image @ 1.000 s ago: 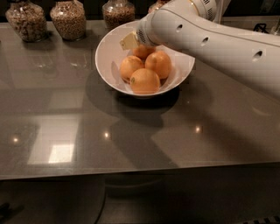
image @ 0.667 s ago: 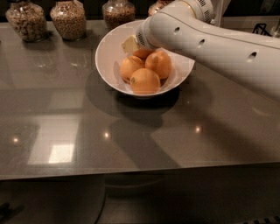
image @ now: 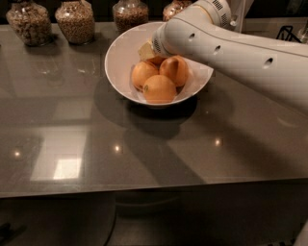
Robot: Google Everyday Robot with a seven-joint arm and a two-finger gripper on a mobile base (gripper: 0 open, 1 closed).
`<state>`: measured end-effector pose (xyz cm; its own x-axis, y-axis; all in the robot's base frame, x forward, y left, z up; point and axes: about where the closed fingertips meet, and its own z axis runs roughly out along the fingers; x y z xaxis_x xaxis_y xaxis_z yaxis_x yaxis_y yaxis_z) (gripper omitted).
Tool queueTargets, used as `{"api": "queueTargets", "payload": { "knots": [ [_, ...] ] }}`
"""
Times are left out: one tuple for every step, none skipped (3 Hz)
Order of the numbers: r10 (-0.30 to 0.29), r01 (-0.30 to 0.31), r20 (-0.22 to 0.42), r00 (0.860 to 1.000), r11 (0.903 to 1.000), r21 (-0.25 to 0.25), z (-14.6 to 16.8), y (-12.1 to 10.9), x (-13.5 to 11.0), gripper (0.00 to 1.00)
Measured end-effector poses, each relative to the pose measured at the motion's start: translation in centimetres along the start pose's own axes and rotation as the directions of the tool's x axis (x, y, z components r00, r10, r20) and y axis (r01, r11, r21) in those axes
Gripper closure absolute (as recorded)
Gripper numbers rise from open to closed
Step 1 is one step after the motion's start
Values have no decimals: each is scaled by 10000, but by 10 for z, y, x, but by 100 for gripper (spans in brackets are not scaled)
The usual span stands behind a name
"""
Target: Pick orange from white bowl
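Observation:
The white bowl [image: 120,57] stands on the dark grey counter, toward the back. Three oranges show fully in it: a front orange [image: 159,89], a left one [image: 143,73] and a right one [image: 174,70]. A fourth orange [image: 157,60] at the back is mostly hidden. My white arm reaches in from the right. My gripper [image: 147,51] is down inside the bowl, on the back orange, with only its yellowish tip showing past the wrist.
Several glass jars of grain stand along the counter's back edge: [image: 28,21], [image: 74,20], [image: 130,12], and one [image: 174,7] behind the arm. The counter's front edge [image: 144,190] runs across the lower view. A dark wire object [image: 288,33] is at the far right.
The arm has shifted only slightly. The gripper stays inside the bowl at the back orange. The oranges and the bowl have not moved.

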<state>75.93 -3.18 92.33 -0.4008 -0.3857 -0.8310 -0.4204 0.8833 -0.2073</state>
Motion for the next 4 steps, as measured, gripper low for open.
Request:
{"api": "queueTargets", "payload": {
  "knots": [
    [300,-298,-167,9994,9995,141,10,-7,6,39],
    [323,-320,-179,9993,9994,149,9,-7,5,55],
    [695,-692,-305,9971,9975,110,11,-8,11,79],
    [695,-692,-305,9971,9975,110,11,-9,7,99]
  ]
}}
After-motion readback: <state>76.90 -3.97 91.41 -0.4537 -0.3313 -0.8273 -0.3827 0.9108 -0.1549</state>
